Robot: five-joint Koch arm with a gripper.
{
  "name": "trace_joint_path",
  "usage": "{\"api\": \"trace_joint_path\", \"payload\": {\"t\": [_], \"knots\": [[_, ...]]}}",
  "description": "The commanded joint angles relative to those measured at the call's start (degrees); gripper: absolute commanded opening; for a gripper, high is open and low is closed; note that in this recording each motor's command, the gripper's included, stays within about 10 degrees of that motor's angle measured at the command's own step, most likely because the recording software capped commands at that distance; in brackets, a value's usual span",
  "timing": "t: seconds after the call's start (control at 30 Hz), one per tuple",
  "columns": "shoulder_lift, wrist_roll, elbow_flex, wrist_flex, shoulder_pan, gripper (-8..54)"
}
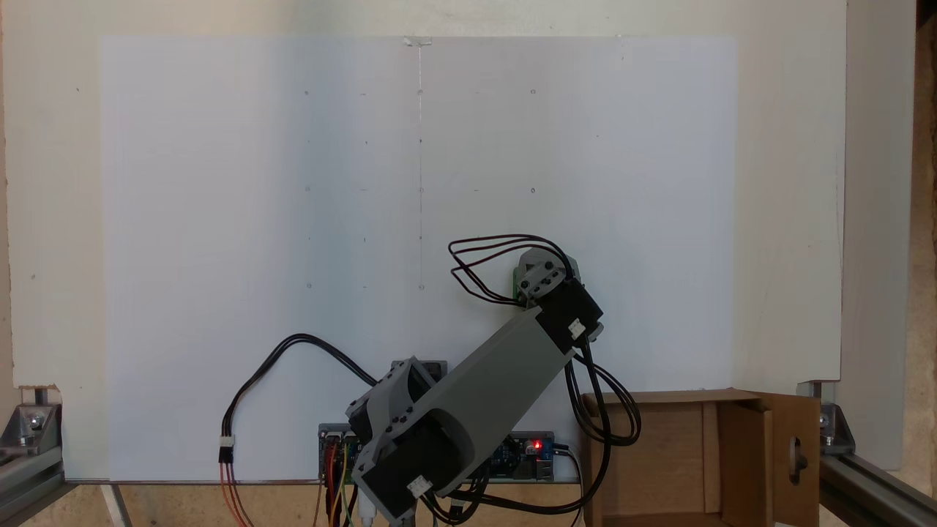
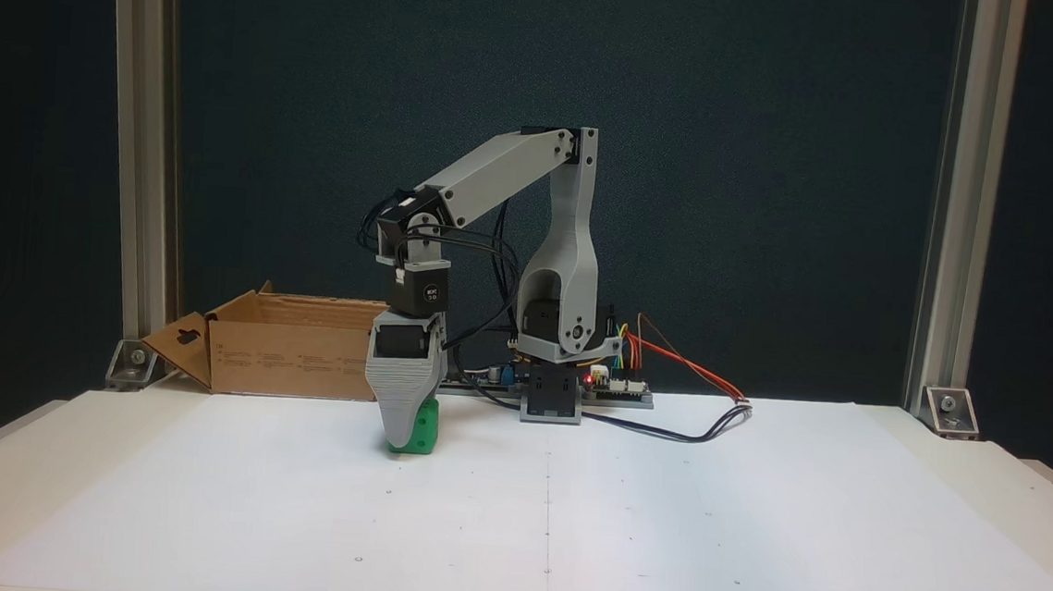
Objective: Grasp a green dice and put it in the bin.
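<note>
The green dice (image 2: 426,429) sits on the white paper in front of the bin, and from above just a green sliver of the dice (image 1: 516,284) peeks out beside the wrist. My gripper (image 2: 406,439) points straight down at it, tips at the paper. Its broad grey finger (image 2: 402,398) covers the dice's left part. The other jaw lies behind, so its hold cannot be made out. The bin (image 2: 300,354) is a brown cardboard box behind and left of the gripper in this view; from above the bin (image 1: 644,400) stands at the lower right, open.
The arm's base and circuit board (image 2: 566,386) stand at the paper's back edge with wires (image 2: 688,372) trailing right. Aluminium frame posts (image 2: 945,204) rise at both back corners. A flap with a handle cut-out (image 2: 180,345) sticks out on the bin's left.
</note>
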Motion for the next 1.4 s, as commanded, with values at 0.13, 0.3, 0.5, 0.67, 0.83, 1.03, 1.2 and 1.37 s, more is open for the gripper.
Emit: {"api": "trace_joint_path", "payload": {"t": [0.13,0.3,0.5,0.67,0.83,1.03,1.2,1.37], "knots": [[0.0,2.7,-0.3,-0.1,-0.4,33.9],[-0.2,2.7,0.3,-0.2,-0.7,33.9],[-0.2,2.7,0.4,-0.2,-0.9,31.6],[-0.2,2.7,0.4,-0.3,-0.9,27.8],[-0.3,2.7,0.4,-0.5,-0.7,19.2],[0.3,3.0,0.4,-1.1,-0.9,12.1],[5.3,10.3,-6.9,9.4,-3.5,12.1],[8.2,20.8,-22.9,24.9,-10.6,12.1]]}}
